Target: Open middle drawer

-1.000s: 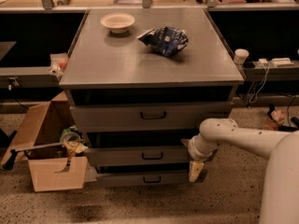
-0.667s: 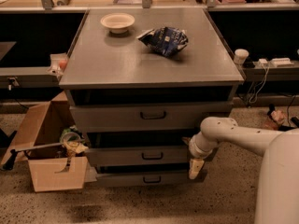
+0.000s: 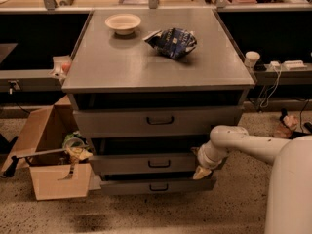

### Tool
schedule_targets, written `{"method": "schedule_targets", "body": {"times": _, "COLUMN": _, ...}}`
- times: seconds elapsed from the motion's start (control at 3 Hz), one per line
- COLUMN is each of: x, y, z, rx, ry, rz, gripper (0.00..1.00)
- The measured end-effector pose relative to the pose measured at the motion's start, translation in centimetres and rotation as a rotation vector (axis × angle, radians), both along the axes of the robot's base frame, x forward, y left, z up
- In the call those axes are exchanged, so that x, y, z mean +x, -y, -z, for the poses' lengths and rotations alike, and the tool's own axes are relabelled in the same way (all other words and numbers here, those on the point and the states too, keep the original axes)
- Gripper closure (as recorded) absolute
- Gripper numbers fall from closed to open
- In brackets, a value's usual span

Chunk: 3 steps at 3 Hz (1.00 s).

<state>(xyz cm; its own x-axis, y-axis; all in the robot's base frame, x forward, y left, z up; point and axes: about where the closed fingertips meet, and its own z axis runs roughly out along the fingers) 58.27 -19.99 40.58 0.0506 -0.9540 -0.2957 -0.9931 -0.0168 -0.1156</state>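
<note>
Just one camera here, up high in front of the grey cabinet (image 3: 146,67), tilted down at its top and drawer fronts from fairly near. The gripper (image 3: 201,173) sits low at the cabinet's front right corner, by the middle drawer (image 3: 126,164).

Matt grey metal: middle drawer (image 3: 126,164); smooth pale plastic: gripper (image 3: 201,171), at drawer's right end.

The grey metal counter (image 3: 122,67) spreads above the pale hand (image 3: 201,172), which hangs below its front right edge; on it, a shallow cream bowl (image 3: 123,22) far up-left of the hand; a crumpled blue foil bag (image 3: 171,42) nearer.
</note>
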Motion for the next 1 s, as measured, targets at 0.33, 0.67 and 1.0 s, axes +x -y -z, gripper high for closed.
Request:
{"method": "schedule_targets", "body": {"times": 0.33, "x": -1.3, "y": -0.2, "z": -0.4, "rx": 0.014, "ry": 0.001, "rz": -0.004, "gripper": 0.63}}
{"method": "schedule_targets", "body": {"times": 0.67, "x": -3.0, "y": -0.5, "z": -0.6, "rx": 0.033, "ry": -0.015, "rz": -0.011, "gripper": 0.86}}
{"method": "schedule_targets", "body": {"times": 1.0, "x": -3.0, "y": -0.5, "z": -0.6, "rx": 0.033, "ry": -0.016, "rz": -0.011, "gripper": 0.87}}
